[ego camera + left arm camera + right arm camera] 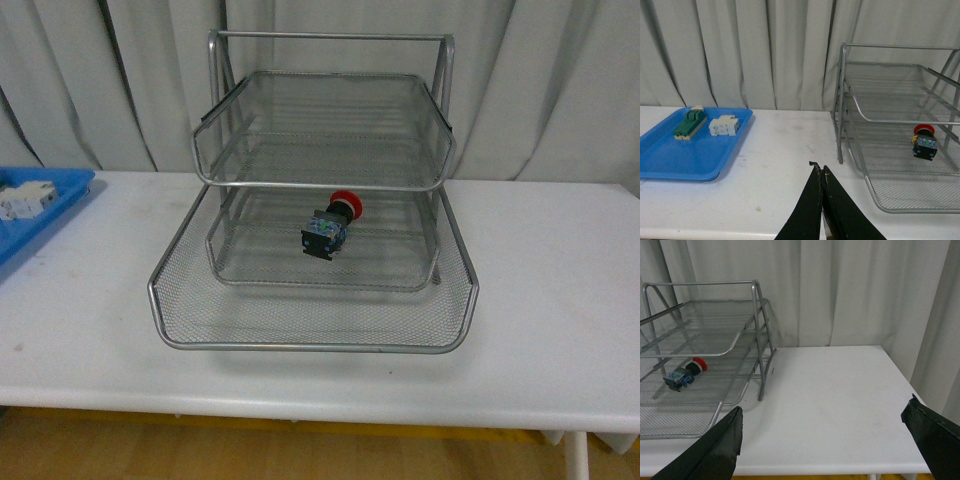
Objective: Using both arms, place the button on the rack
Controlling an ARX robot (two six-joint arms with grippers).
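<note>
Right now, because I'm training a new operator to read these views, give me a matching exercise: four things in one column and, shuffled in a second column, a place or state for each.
Things:
1. button
2. left claw
3. right claw
4. blue tray

Places or states:
A. wide open
B. lying on the middle shelf of the rack
C. holding a green-topped block and a white block
D. shut

Pairs: 1-B, 2-D, 3-A, 4-C
</note>
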